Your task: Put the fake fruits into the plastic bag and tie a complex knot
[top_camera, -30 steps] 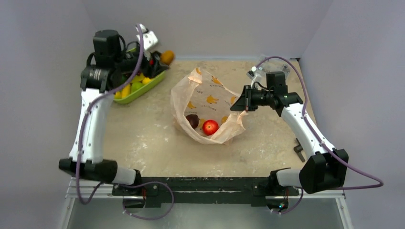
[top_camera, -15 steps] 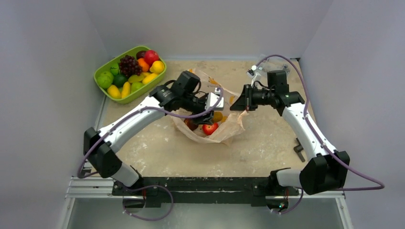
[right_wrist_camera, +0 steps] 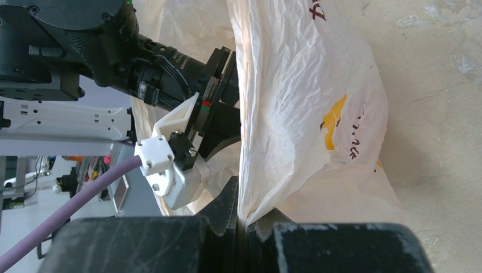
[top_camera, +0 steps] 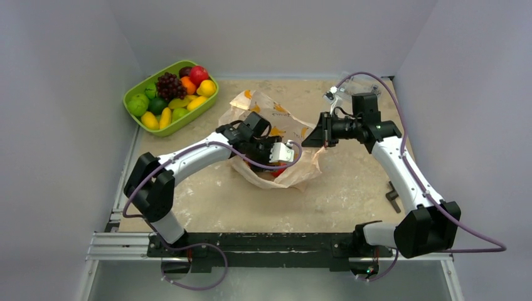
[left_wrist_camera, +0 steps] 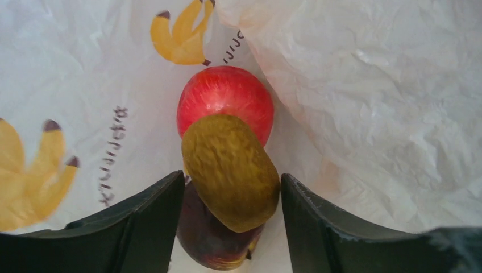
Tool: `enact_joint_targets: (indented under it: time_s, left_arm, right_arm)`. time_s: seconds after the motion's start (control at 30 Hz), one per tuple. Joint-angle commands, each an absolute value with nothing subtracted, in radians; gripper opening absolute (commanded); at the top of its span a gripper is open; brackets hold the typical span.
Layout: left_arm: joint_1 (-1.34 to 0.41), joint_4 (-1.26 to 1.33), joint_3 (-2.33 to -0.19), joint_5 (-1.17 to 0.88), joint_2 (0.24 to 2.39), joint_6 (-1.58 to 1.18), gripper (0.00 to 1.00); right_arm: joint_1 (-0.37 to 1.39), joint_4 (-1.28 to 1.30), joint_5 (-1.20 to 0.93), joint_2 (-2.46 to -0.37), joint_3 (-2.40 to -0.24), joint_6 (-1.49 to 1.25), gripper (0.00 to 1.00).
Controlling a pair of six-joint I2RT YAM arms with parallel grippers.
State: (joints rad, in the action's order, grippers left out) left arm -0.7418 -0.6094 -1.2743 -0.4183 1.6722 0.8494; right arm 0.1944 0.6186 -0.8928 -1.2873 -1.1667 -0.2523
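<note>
While pinching plastic bag [right_wrist_camera: 307,85] rim in closed right gripper [right_wrist_camera: 243,219], releases olive-yellow fruit [left_wrist_camera: 230,165] from left gripper [left_wrist_camera: 230,179] inside bag, red apple [left_wrist_camera: 224,94] just past its fingertips; probably needs retreat next.

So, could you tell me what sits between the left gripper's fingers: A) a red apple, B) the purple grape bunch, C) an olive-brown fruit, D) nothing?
C: the left wrist view shows the olive-brown fruit spanning the gap between the fingers of the left gripper, with the red apple lying beyond it inside the plastic bag.
</note>
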Motion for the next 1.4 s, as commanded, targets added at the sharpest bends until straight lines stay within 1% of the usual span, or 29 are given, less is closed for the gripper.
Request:
enact_joint_targets:
  time_s: [0.0,0.03,0.07,0.23,0.43,0.53,0.63,0.73,0.93,1.1,1.23,1.27,1.3,1.33,1.37]
  left_arm:
    - [-0.742,-0.603,-1.262,-0.409,1.594,0.852,0.78]
    - [-0.743,-0.614,-1.285,-0.426,1.568,0.822,0.96]
    - [-0.743,-0.627,-1.309,-0.443,1.548,0.793,1.00]
    - [-0.741,-0.659,-1.418,-0.527,1.432,0.651,1.00]
    - [-0.745,-0.578,-1.411,-0.609,1.284,0.601,0.99]
    - [-0.774,-0.548,-1.447,-0.657,1.271,0.558,0.89]
    - [-0.822,-0.573,-1.532,-0.660,1.329,0.453,0.79]
    - [-0.857,-0.569,-1.565,-0.667,1.377,0.328,0.75]
    - [-0.931,-0.476,-1.577,-0.643,1.452,0.133,0.71]
    - [-0.969,-0.460,-1.627,-0.583,1.531,0.042,0.68]
    - [-0.979,-0.491,-1.672,-0.538,1.589,0.010,0.61]
    - [-0.979,-0.500,-1.685,-0.530,1.600,-0.015,0.58]
    - [-0.979,-0.510,-1.695,-0.529,1.608,-0.029,0.52]
    - [-0.979,-0.514,-1.702,-0.535,1.613,-0.034,0.45]
    - [-0.979,-0.505,-1.703,-0.541,1.606,-0.040,0.35]
  right_arm:
    - [0.191,0.616,-0.924,-1.265,-1.206,-0.220,0.00]
    - [0.190,0.619,-0.924,-1.268,-1.206,-0.216,0.00]
    - [0.190,0.621,-0.922,-1.271,-1.207,-0.213,0.00]
    - [0.191,0.607,-0.943,-1.284,-1.207,-0.221,0.00]
    - [0.190,0.586,-0.953,-1.297,-1.206,-0.259,0.00]
    - [0.191,0.557,-0.956,-1.293,-1.195,-0.306,0.00]
    - [0.191,0.524,-0.963,-1.289,-1.181,-0.352,0.00]
    - [0.191,0.508,-0.965,-1.288,-1.180,-0.369,0.00]
    - [0.193,0.505,-0.939,-1.283,-1.180,-0.384,0.00]
    - [0.199,0.499,-0.926,-1.274,-1.180,-0.393,0.01]
    - [0.200,0.495,-0.923,-1.269,-1.186,-0.395,0.02]
    - [0.202,0.491,-0.925,-1.269,-1.186,-0.396,0.02]
    - [0.202,0.488,-0.926,-1.269,-1.186,-0.396,0.02]
    - [0.202,0.486,-0.928,-1.269,-1.186,-0.395,0.02]
    - [0.202,0.484,-0.929,-1.270,-1.186,-0.390,0.02]
